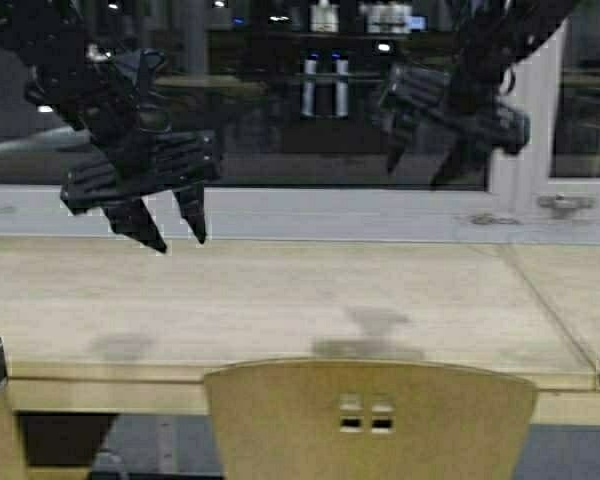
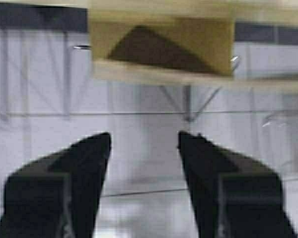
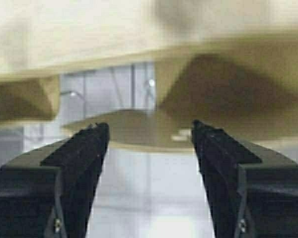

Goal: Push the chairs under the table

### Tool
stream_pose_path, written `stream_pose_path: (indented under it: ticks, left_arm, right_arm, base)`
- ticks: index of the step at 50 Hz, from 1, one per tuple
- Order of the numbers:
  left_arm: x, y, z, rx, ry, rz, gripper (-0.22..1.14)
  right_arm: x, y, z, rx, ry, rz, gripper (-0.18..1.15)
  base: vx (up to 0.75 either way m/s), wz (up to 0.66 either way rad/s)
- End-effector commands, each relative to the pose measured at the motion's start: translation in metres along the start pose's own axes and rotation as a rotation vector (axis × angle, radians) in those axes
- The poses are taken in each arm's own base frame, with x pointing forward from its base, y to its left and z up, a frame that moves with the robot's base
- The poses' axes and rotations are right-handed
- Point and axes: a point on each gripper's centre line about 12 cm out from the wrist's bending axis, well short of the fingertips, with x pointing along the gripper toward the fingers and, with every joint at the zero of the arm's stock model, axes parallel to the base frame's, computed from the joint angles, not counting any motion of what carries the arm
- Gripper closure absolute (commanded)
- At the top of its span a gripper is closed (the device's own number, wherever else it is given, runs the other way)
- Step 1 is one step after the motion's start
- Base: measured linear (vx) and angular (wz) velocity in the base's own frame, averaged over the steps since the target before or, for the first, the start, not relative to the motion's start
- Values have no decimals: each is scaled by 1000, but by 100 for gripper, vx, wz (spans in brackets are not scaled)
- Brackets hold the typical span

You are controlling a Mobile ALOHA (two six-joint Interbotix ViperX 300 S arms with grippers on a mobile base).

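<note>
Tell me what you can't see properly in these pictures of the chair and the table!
- High view: the chair shows only its backrest; seat and legs are cut off by the bottom edge.
- High view: the table runs past both side edges, so its ends are hidden.
- High view: the right gripper is dark against the dark window, hard to outline.
- High view: the left gripper hangs open above the table.

Both arms are raised — left hand (image 1: 178, 236) and right hand (image 1: 420, 165) with fingers spread, holding nothing.
</note>
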Motion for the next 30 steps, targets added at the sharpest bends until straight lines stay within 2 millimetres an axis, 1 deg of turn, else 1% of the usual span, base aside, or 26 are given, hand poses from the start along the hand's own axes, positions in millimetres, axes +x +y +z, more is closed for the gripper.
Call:
stream_pose_path:
  ticks: [1, 5, 8, 13, 15, 18, 21, 24, 28, 30]
  left_arm:
    - [-14, -5, 14, 78, -65, -24, 10]
    - [-18, -8, 22, 130, -90, -33, 10]
    - [-22, -7, 27, 168, -112, -34, 10]
    - [-30, -2, 27, 225, -117, -30, 10]
    - [-32, 2, 25, 216, -116, -24, 10]
    - [-37, 2, 27, 195, -128, -29, 10]
    - [-45, -3, 35, 185, -149, -47, 10]
    - [-54, -8, 47, 189, -177, -68, 10]
    - [-65, -13, 65, 205, -224, -82, 10]
    - [-67, -14, 71, 211, -235, -84, 10]
  right_arm:
    - [-30, 11, 29, -125, -132, 38, 10]
    - [-41, 15, 39, -169, -178, 46, 10]
    - [-48, 16, 43, -193, -207, 52, 10]
    - [-55, 14, 37, -200, -214, 54, 10]
    - [-57, 14, 36, -203, -221, 56, 10]
    - [-61, 14, 38, -208, -237, 59, 10]
    - [-65, 18, 45, -229, -259, 64, 10]
    - [-65, 19, 49, -250, -269, 64, 10]
    - [-61, 19, 50, -254, -263, 60, 10]
    - [-59, 19, 49, -257, -258, 58, 10]
  base:
    - [-16, 32]
    - [-17, 35]
    - [-19, 36]
    - [-23, 36]
    - [-25, 33]
    - [-26, 31]
    - [-27, 23]
    - [-26, 21]
    - [-26, 16]
    - [-26, 11]
